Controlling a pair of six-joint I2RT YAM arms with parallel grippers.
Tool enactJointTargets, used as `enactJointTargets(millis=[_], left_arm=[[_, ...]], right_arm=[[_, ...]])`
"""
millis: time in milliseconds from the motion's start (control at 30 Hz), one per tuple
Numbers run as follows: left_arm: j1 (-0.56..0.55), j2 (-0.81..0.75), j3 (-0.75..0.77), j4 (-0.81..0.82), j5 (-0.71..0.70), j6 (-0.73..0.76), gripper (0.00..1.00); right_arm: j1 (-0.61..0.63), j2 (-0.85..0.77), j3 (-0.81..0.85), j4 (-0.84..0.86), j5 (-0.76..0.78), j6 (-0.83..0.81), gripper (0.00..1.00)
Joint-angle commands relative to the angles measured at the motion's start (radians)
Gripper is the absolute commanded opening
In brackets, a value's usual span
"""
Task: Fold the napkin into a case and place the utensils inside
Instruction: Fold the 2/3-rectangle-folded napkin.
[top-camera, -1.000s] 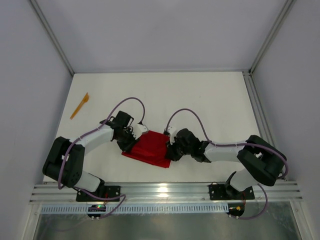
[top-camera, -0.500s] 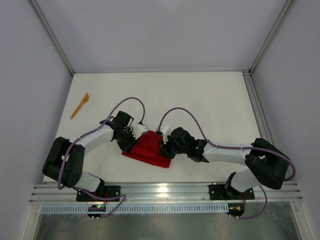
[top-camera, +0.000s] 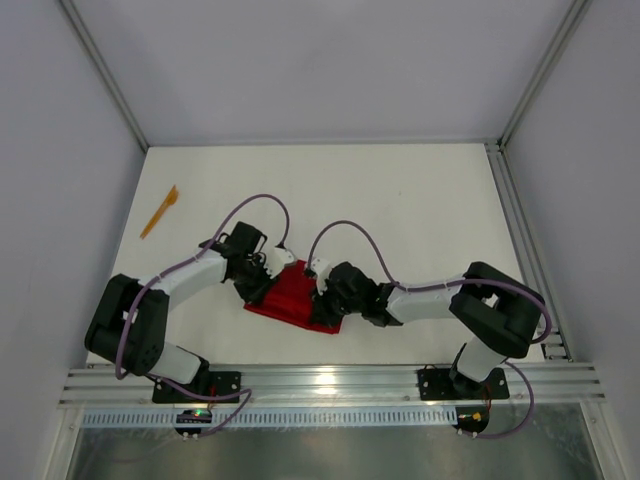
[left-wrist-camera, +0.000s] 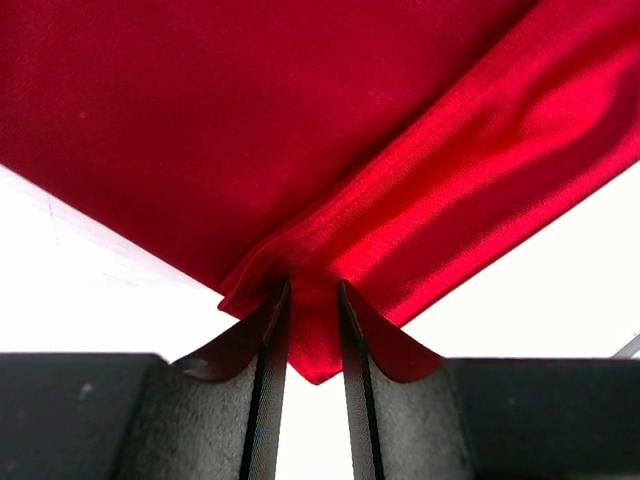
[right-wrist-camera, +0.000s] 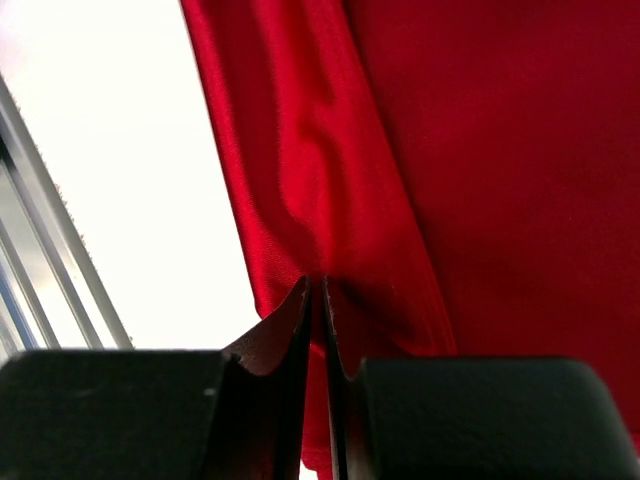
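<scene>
Left gripper (left-wrist-camera: 305, 292) pinches napkin (left-wrist-camera: 200, 120) corner, anchoring cloth on table (top-camera: 420, 210) between arms; right gripper (right-wrist-camera: 315, 285) shut, sliding over the cloth, likely to pull fold across; orange utensil (top-camera: 160, 211) lies well apart, far left

The napkin (top-camera: 292, 296) is plain bright red, the utensil (top-camera: 160, 211) orange, the table (top-camera: 420, 210) white.

The right claw (top-camera: 325, 297) has slid left, farther over the napkin (top-camera: 288, 298). Less red cloth shows now. The right arm's elbow has swung in closer.
</scene>
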Motion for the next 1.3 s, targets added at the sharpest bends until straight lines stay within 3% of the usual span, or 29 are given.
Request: enactJointTargets(millis=[0,133,300,367,533,700,733,1000,1267], left_arm=[[0.017,-0.014,-0.005,-0.006,-0.022,-0.001,0.29],[0.034,-0.058,0.026,-0.086,0.052,0.009,0.33],[0.108,-0.127,0.135,-0.201,0.296,0.008,0.48],[0.145,-0.144,0.164,-0.183,0.294,-0.041,0.55],[0.231,-0.091,0.178,-0.036,0.151,-0.213,0.61],[0.264,0.038,0.21,0.039,0.217,-0.288,0.7],[0.258,0.053,0.212,0.064,0.215,-0.3,0.75],[0.251,0.215,0.245,0.159,0.132,-0.363,0.76],[0.245,0.325,0.279,0.136,0.26,-0.403,0.68]], right_arm=[[-0.04,-0.006,-0.024,-0.026,0.046,0.038,0.13],[-0.078,-0.029,-0.013,-0.052,0.012,0.003,0.13],[-0.083,-0.018,0.014,-0.08,-0.029,-0.081,0.13],[-0.094,-0.018,0.016,-0.078,-0.034,-0.092,0.13],[-0.109,-0.029,0.024,-0.088,-0.051,-0.135,0.13],[-0.114,-0.035,0.03,-0.091,-0.061,-0.161,0.13],[-0.114,-0.035,0.03,-0.094,-0.057,-0.164,0.13],[-0.114,-0.029,0.025,-0.074,-0.078,-0.169,0.13],[-0.114,-0.033,0.02,-0.068,-0.072,-0.175,0.13]])
